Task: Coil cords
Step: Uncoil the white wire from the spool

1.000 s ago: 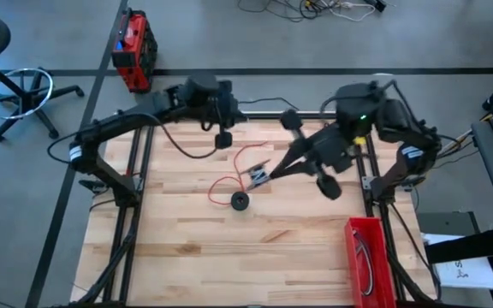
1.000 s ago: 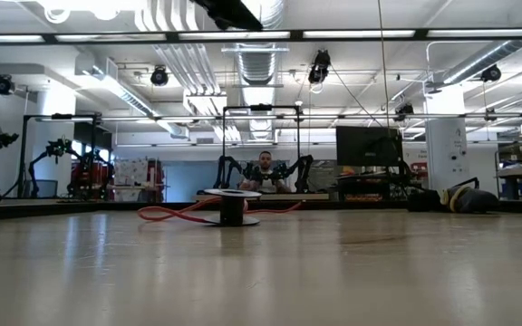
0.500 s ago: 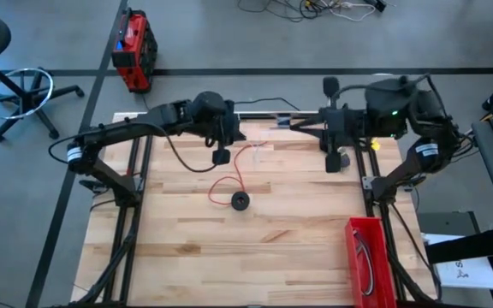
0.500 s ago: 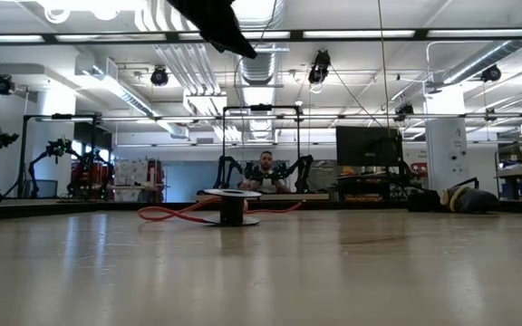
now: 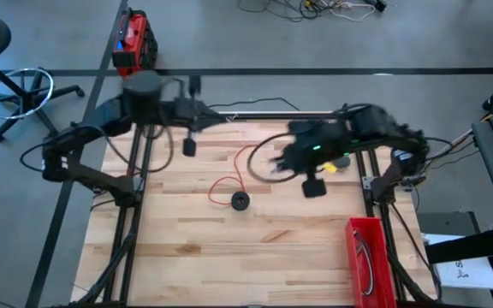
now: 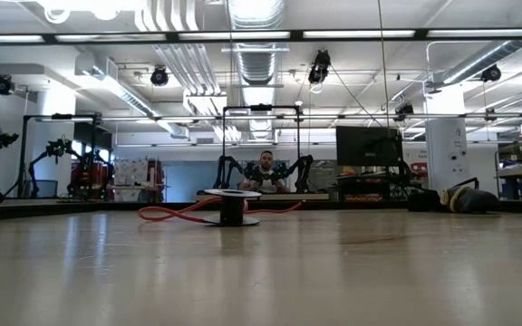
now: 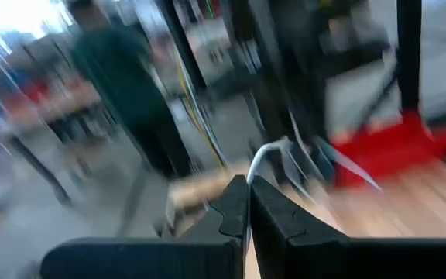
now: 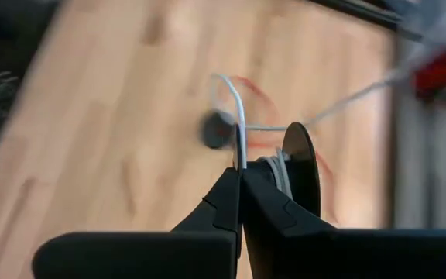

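Count on the tabletop [image 5: 187,248]: two arms, one red cord [image 5: 227,182], one white cord [image 8: 240,116], one dark spool [image 5: 240,200]. Left gripper [image 7: 248,186], upper left of centre in the high view: fingers pressed together, pinching the white cord at the tips. Right gripper [image 8: 238,174], right of centre in the high view: fingers likewise pressed together on the white cord, with one dark disc [image 8: 302,159] wound with white turns just beside the tips. White cord lifted off the tabletop, strung between the two grippers. Red cord lying in a loose loop at frame centre, touching the dark spool at its lower end. One red bin [image 5: 355,229] at lower right, thin cords inside, number not countable. One red case [image 5: 133,41] on the floor at upper left. One person [image 6: 263,169] seated far behind the table in the low view. No legible writing or brand. Against half a second ago: left gripper drawn back toward upper left, right gripper swung from upper right down toward centre; red cord and spool unmoved.
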